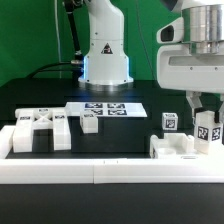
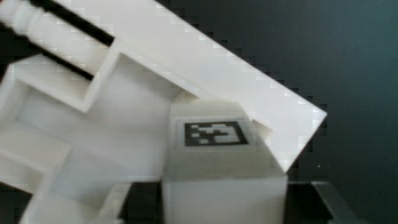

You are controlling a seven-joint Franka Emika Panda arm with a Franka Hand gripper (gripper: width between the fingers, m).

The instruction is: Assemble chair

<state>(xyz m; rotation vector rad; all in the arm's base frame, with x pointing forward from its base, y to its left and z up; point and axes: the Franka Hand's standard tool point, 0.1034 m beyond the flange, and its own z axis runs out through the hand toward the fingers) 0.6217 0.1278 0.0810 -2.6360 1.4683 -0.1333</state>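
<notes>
On the black table (image 1: 25, 100), before a green backdrop (image 1: 30, 30), we see our hand (image 1: 206, 114) closed narrowly on a tagged chair bar (image 2: 222, 150). Just beneath the hand lies a white frame part (image 1: 178, 148); we cannot tell whether the two touch. The other chair parts (image 1: 45, 128) lie well apart from the hand, past the marker board (image 1: 105, 108).

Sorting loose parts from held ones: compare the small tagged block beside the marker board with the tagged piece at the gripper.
The small block lies free on the table; the tagged piece is clamped in the gripper. The small block sits beside the marker board; the tagged piece is at the exterior view's far right. Both are matte white with black-and-white tags.
</notes>
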